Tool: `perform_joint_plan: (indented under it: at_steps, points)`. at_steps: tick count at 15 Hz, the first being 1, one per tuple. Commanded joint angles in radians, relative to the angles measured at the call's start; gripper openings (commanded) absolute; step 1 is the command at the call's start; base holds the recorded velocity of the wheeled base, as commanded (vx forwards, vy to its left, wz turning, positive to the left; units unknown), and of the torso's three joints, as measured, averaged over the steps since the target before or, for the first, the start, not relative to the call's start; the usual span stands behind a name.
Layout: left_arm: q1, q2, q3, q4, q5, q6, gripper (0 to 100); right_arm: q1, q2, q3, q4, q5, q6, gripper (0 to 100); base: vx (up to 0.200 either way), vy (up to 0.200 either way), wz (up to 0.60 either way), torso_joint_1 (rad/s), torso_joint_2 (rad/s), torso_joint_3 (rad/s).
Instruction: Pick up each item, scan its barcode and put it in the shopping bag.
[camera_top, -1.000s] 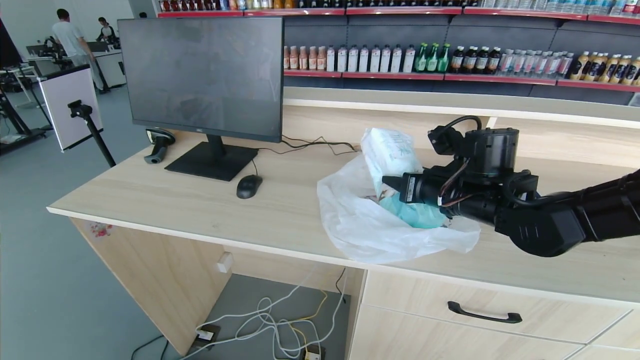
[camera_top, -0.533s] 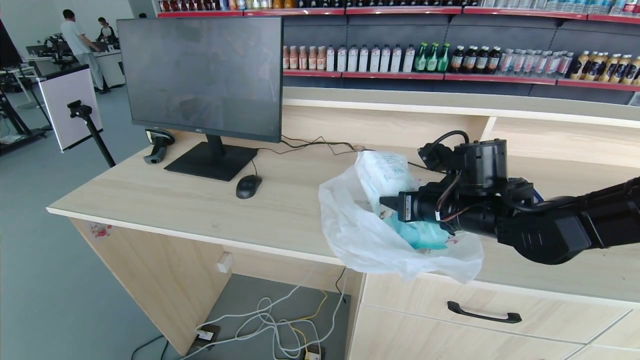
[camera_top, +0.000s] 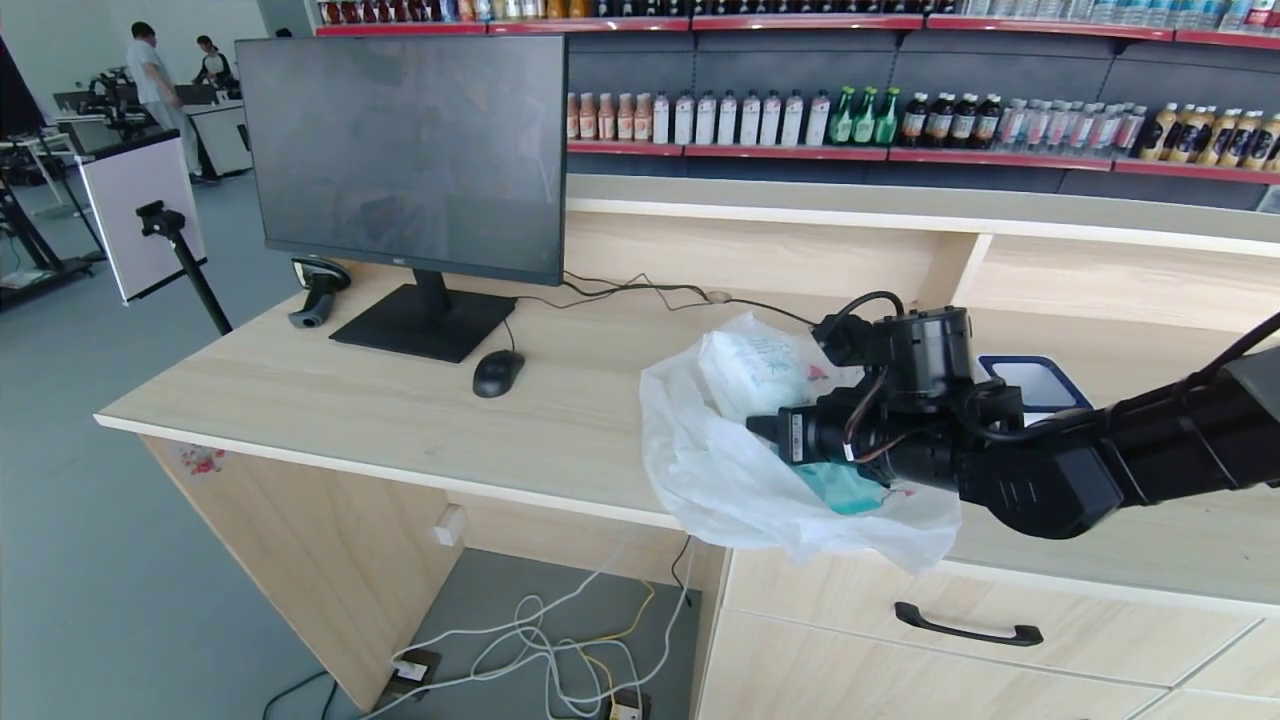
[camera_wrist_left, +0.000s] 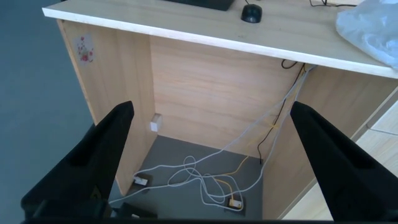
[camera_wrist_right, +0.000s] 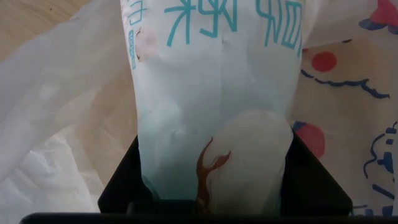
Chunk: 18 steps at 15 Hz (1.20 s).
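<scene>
The right gripper (camera_top: 775, 430) (camera_wrist_right: 211, 186) has its black jaws closed on the middle of a soft pack (camera_top: 755, 370) (camera_wrist_right: 211, 93), one jaw on each side; the pack is a plump, pillow-like wrap of smooth white film with teal lettering, and it dents slightly where it is pinched; it sits inside the mouth of the shopping bag (camera_top: 720, 480) (camera_wrist_right: 56, 112), a thin, crinkled, half-see-through white plastic bag lying open on the pale wood-grain tabletop (camera_top: 400, 400) (camera_wrist_left: 186, 28); the pack's teal lower half lies in the bag, and the bag's front fold droops over the tabletop's edge; this looks like the bagging step for this pack, so the next move likely calls for the jaws to part and let it go, then for the arm to back out without snagging the flimsy film or dragging the bag off the edge; the left gripper (camera_wrist_left: 211, 162) hangs low beside the desk with its jaws spread wide and holding nothing, above loose cables (camera_wrist_left: 205, 180) on the grey floor (camera_wrist_left: 37, 93).
</scene>
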Motion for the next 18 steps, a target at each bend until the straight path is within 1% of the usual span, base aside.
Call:
perform_joint_plan:
  at_steps: [1, 3, 6, 9, 11, 17, 18]
  points:
    - [0.0, 0.0, 0.0, 0.0, 0.001, -0.002, 100, -0.004, 0.029, -0.006, 0.004, -0.015, -0.001, 0, 0.0, 0.0, 0.0, 0.0, 0.0, 0.0]
    - [0.0, 0.0, 0.0, 0.0, 0.001, -0.013, 100, -0.028, 0.035, -0.005, 0.004, -0.05, -0.001, 0, 0.0, 0.0, 0.0, 0.0, 0.0, 0.0]
    - [0.0, 0.0, 0.0, 0.0, 0.001, -0.013, 100, -0.08, 0.034, -0.005, 0.005, -0.07, -0.003, 0, 0.0, 0.0, 0.0, 0.0, 0.0, 0.0]
    - [0.0, 0.0, 0.0, 0.0, 0.001, -0.013, 100, -0.077, 0.029, -0.014, 0.005, -0.076, -0.001, 0, 0.0, 0.0, 0.0, 0.0, 0.0, 0.0]
    - [0.0, 0.0, 0.0, 0.0, 0.001, -0.013, 100, -0.077, 0.032, -0.019, 0.005, -0.111, 0.002, 0, 0.0, 0.0, 0.0, 0.0, 0.0, 0.0]
    - [0.0, 0.0, 0.0, 0.0, 0.001, -0.013, 100, -0.076, 0.032, -0.019, 0.004, -0.113, 0.005, 0, 0.0, 0.0, 0.0, 0.0, 0.0, 0.0]
    - [0.0, 0.0, 0.0, 0.0, 0.001, -0.013, 100, -0.071, 0.026, -0.016, 0.004, -0.111, 0.005, 100, 0.0, 0.0, 0.0, 0.0, 0.0, 0.0]
